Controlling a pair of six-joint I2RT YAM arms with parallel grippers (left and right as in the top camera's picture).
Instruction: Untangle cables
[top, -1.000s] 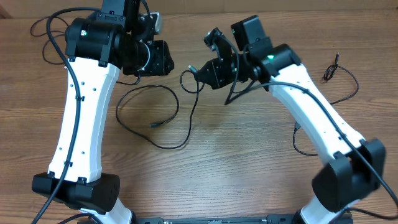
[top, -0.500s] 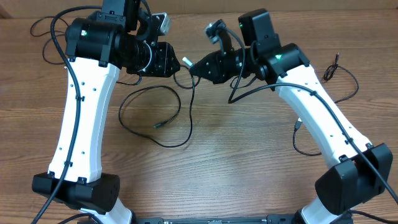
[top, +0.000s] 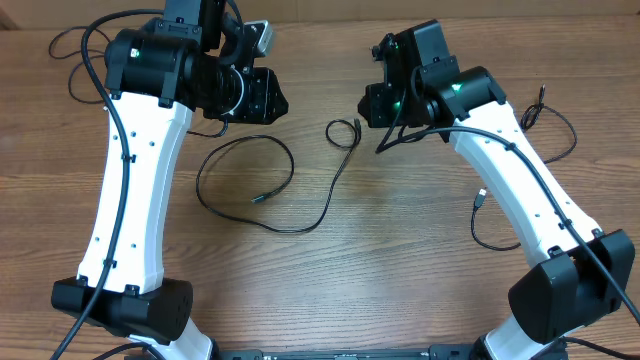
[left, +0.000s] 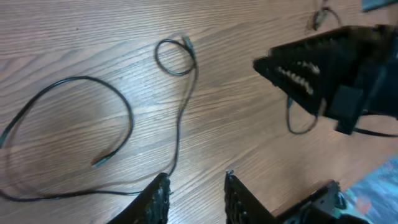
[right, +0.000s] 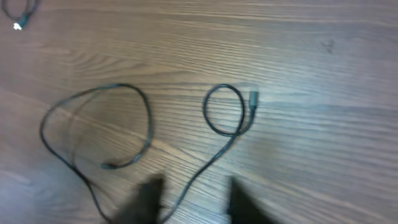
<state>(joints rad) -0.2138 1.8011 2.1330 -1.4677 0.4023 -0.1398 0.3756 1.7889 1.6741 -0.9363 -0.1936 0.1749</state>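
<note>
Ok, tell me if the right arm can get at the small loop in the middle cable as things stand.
Probably yes. The right gripper hangs open close to the small loop, which lies flat on the table with nothing over it.

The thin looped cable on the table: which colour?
The thin cable is black; overhead shows it best.

Cable (top: 333, 185) on mid table (top: 400, 290)

White arm links (top: 130, 190), black joints (top: 150, 60), black cabling (top: 124, 150) alongside (a few green lights (top: 459, 88))
</note>
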